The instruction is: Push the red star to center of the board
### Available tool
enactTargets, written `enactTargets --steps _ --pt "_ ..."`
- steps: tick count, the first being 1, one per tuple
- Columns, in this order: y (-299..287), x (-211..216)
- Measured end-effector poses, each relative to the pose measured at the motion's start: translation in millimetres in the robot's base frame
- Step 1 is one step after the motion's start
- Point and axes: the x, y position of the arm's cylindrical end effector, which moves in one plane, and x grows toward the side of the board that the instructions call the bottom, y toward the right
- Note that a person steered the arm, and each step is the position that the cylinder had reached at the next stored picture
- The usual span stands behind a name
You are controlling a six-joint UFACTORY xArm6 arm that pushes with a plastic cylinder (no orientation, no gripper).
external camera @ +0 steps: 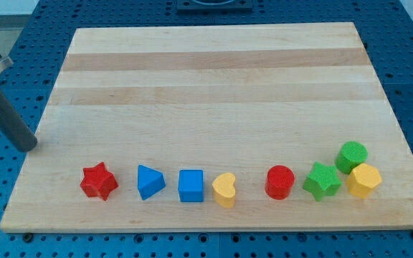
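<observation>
The rod is running off the view's left edge, its upper part cut away; my tip [29, 145] is sitting just off the pale wooden board [214, 79], up-left of the red star [99, 181]; no jaws here, only a plain dark rod; the star is lying near the bottom-left, first in a row: blue triangle [150, 181], blue cube [191, 185], yellow heart [225, 190], red cylinder [279, 181], green star [322, 180], green cylinder [352, 156], yellow hexagonal block [364, 180], the last three crowding together.
</observation>
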Motion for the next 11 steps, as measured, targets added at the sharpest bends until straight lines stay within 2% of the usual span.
enactTargets --steps 1,3,4,7,11 --pt "-1.2 0.5" --pt "-0.1 90.2" --pt "37.3 104.0" --pt "110.9 104.3" --pt "154.3 35.7"
